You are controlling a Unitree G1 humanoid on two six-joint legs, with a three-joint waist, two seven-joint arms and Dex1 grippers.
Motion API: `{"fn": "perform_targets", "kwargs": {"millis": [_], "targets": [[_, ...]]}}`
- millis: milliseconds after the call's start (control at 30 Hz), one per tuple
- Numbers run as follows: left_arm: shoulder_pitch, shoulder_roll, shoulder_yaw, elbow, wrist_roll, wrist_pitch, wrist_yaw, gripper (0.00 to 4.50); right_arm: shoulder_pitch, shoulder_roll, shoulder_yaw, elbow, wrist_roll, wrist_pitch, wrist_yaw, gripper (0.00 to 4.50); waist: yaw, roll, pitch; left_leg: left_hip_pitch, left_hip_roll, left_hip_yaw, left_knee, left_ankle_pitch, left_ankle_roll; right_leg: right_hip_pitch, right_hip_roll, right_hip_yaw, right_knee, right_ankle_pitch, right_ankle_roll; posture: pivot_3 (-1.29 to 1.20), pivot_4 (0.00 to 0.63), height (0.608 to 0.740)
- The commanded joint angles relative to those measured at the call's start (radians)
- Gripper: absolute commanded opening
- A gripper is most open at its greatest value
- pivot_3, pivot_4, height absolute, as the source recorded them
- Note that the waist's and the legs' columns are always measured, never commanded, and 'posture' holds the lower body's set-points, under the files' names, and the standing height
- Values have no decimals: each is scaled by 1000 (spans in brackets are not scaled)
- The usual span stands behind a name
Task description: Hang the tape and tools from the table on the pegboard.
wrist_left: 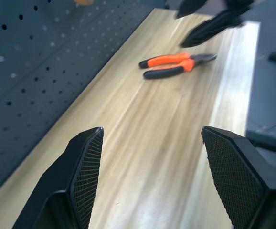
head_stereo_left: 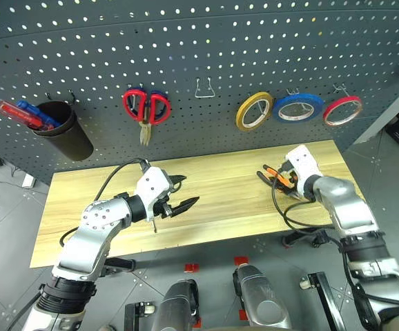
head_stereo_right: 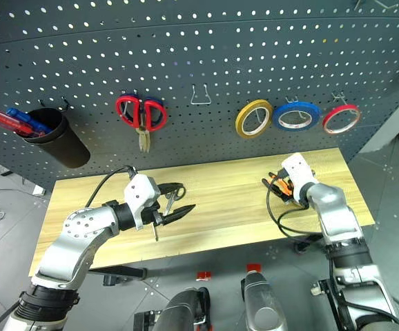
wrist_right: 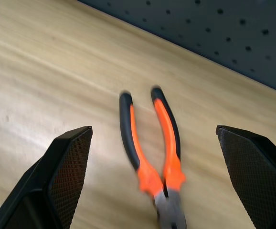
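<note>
Right hand (wrist_right: 152, 176) spread wide over pliers (wrist_right: 152, 157) — table (head_stereo_left: 227, 200)

Pale wood-grain table (wrist_right: 42, 57), faint sheen — pliers (wrist_right: 150, 157) grips seemingly matt rubber, steel-grey head.

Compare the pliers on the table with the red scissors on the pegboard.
The pliers lie flat on the table, while the red scissors hang from the pegboard, blades pointing down. The pliers have straight orange-and-black handles; the red scissors have red loop handles. The pliers lie below the open right gripper's fingers; nothing is near the red scissors. Both are two-handled hand tools.
</note>
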Motion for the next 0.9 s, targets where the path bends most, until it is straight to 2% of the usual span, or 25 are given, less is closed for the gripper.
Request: {"fn": "perform_targets", "kwargs": {"millis": [33, 233, 467, 900], "targets": [[-10, 5, -7, -56, -26, 14, -27, 3467, -79, -12, 55, 173, -27, 2, 49, 4438, 0, 0, 0, 0, 0, 0, 0, 0, 0, 0, 0, 0, 0, 0, 0, -352, 239, 740], [-10, -13, -29, -66, -18, 19, -16, 3467, -248, 9, 111, 528, -62, -108, 97, 4438, -18, 0, 0, 0, 0, 6, 0, 0, 1, -1, 0, 6, 0, 0, 1, -349, 241, 740], [-5, -19, -35, -79, -17, 28, -6, 3467, -374, 52, 128, 807, -97, -234, 116, 4438, -54, 0, 0, 1, 1, 10, 0, 0, 1, -2, 2, 9, 0, 1, 2, -337, 242, 740], [-9, -34, -34, -79, -12, 37, 7, 3467, -461, 122, 128, 1006, -163, -364, 50, 4438, -77, 0, 0, 1, 2, 13, 0, -1, 2, -2, 2, 13, 0, 1, 2, -323, 252, 740]]}}
